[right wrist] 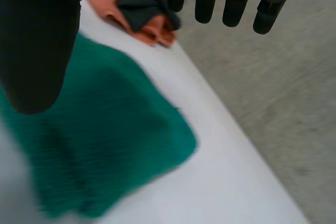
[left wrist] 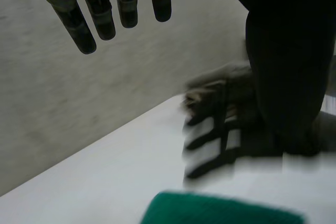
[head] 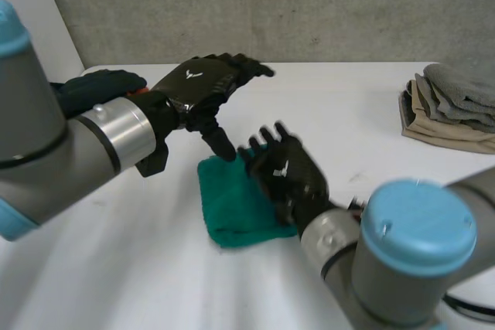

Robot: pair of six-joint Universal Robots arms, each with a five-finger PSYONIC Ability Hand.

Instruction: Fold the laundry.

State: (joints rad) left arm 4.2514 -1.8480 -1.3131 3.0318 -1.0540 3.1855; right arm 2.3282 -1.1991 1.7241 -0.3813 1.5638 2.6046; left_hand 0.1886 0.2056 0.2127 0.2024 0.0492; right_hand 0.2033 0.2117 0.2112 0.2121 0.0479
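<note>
Grey arms (head: pixel 39 144), light-blue caps (head: pixel 418 226), silver wrist bands (head: pixel 116 133); black left robot hand (head: pixel 203 83) and right robot hand (head: pixel 290 175), white emblems (head: pixel 192 75).

My right hand (head: pixel 290 175) covers part of the green cloth (head: pixel 232 210). The folded pile (head: pixel 452 110) runs off the head view's edge. In the left wrist view, the thumb of my left hand (left wrist: pixel 283 61) hides some of it.

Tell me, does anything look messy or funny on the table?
Nothing is spilled or broken. The green cloth lies folded, and the stack looks tidy. Only the dark and orange cloths beside the left arm lie bunched up, not yet folded.
</note>
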